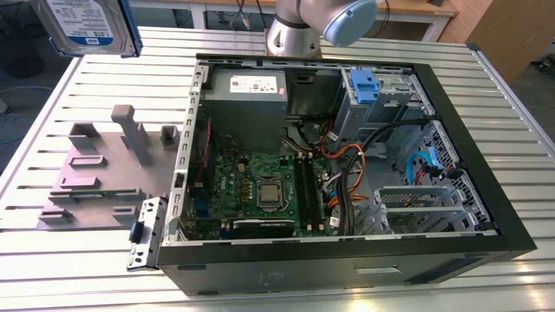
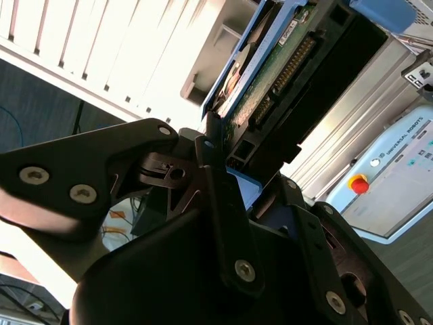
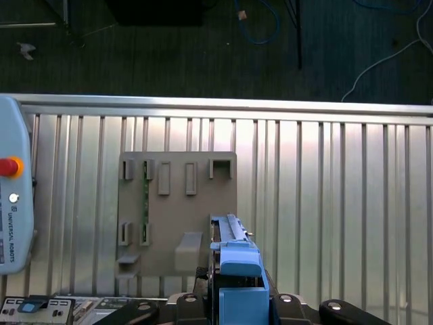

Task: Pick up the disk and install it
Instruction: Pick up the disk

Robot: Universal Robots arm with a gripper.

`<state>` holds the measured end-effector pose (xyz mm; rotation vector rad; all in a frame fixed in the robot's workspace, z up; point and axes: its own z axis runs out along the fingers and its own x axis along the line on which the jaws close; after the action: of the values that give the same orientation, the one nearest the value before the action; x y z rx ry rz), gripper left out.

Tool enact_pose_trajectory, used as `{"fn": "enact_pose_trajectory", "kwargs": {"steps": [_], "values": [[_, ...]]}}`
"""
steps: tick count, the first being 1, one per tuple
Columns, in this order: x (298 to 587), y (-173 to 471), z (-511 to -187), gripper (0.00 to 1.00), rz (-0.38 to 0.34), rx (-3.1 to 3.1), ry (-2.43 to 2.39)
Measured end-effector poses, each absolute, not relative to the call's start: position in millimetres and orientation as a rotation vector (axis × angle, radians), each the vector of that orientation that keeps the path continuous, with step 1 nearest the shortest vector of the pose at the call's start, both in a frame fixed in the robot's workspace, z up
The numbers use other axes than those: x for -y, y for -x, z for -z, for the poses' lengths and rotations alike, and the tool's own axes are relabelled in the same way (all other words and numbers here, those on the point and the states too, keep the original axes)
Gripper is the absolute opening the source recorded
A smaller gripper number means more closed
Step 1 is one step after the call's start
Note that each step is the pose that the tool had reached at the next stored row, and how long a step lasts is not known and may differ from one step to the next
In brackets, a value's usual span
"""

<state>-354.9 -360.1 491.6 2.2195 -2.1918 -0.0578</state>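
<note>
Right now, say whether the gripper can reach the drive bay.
Probably yes: the case lies open, nothing covers the drive bay, and the gripper holds the disk off to the side.

1. A black open metal computer case (image 1: 347,266) stands on a silver slatted metal table (image 1: 87,273).
2. A grey slotted fixture plate (image 1: 104,188) lies just beside it, on the exterior view's left.
3. A silver disk in a blue plastic carrier (image 1: 87,26) hangs above the table's back corner, behind the plate.
</note>
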Motion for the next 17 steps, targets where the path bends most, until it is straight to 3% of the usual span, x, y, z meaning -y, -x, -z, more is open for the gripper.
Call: {"fn": "enact_pose_trajectory", "kwargs": {"steps": [17], "values": [[360,339,-492,0.36,0.058,2.192,-2.220]]}}
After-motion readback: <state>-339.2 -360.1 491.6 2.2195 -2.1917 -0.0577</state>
